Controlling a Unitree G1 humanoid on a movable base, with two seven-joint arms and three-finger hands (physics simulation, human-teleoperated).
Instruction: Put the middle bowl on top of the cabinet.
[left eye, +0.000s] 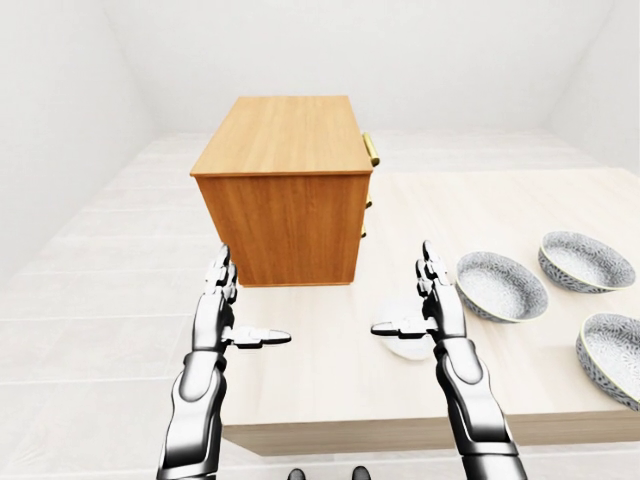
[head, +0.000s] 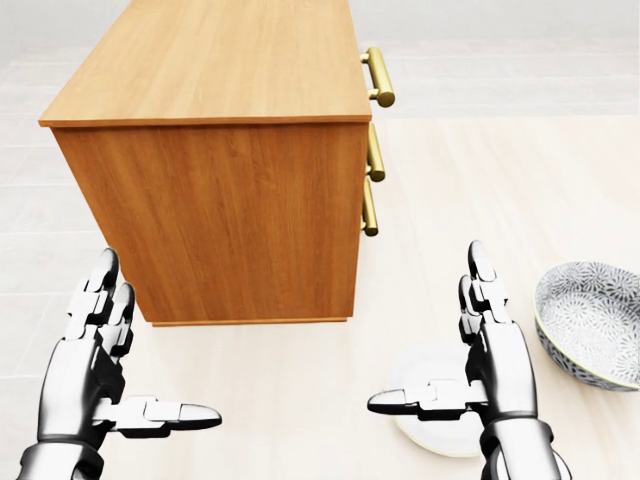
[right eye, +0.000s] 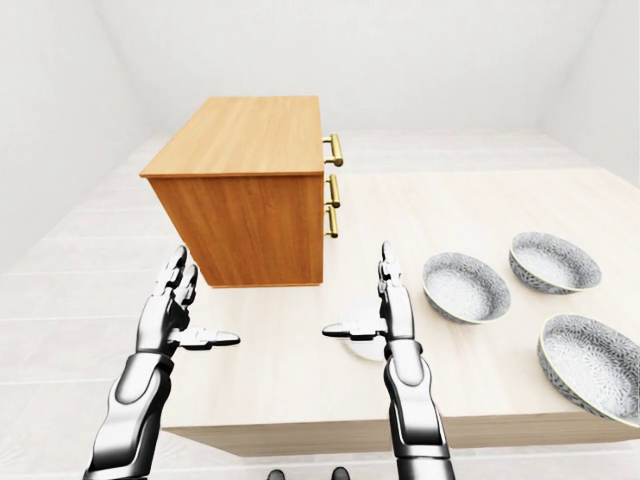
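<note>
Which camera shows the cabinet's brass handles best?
The head view: all three brass handles show large beside the cabinet. The right-eye view shows them smaller; the left-eye view shows mostly the top one.

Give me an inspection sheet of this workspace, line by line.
Surface: pale wooden table, no spills seen.
Job's things: wooden cabinet stands on the table's left end, nothing on its top. Three patterned bowls lie to its right in the left-eye view: left bowl, upper bowl, lower bowl. All are upright and none is held.
Clutter: white dish on the table, partly hidden by the right hand.
Grippers: left hand and right hand are open, fingers spread, holding nothing.
Cables: nothing seen.
Surroundings: white walls, pale floor.
</note>
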